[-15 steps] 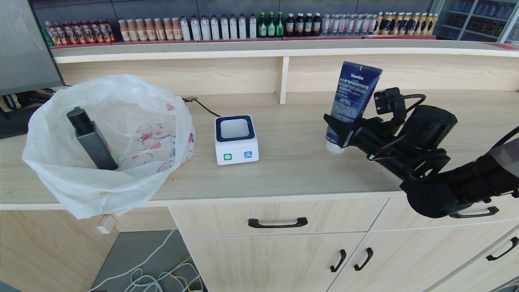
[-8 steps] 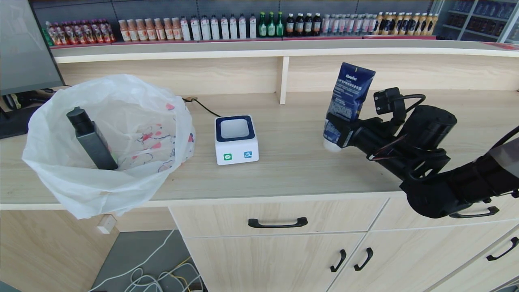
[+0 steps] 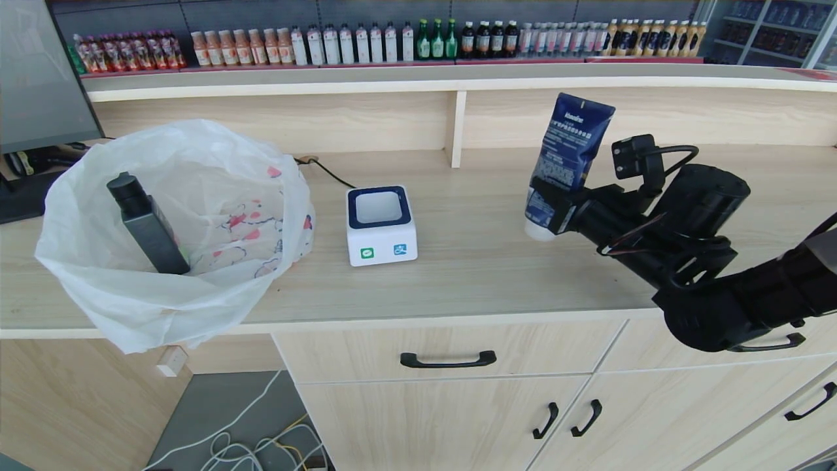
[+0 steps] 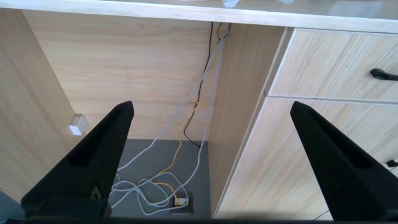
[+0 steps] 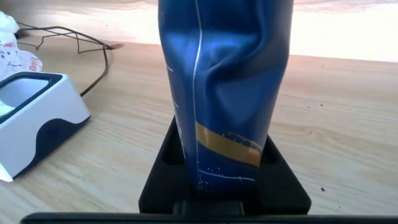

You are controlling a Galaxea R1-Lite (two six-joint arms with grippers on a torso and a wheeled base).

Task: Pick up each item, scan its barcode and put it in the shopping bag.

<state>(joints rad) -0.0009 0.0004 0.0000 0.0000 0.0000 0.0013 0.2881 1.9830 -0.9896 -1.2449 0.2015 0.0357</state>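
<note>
A blue tube with a white cap at the bottom stands upright in my right gripper, which is shut on its lower part just above the counter. The right wrist view shows the dented blue tube squeezed between the black fingers. The white barcode scanner with a dark-rimmed window sits left of the tube, seen again as the scanner. At the counter's left end the white shopping bag holds a dark grey bottle. My left gripper hangs open below the counter, facing floor cables.
A black cable runs along the counter behind the scanner. A raised shelf with a wooden divider backs the counter. A monitor stands at far left. Drawers with black handles lie below.
My right gripper has lifted the blue tube slightly off the counter and moved it a little to the right; the tube tilted and its cap rose.
</note>
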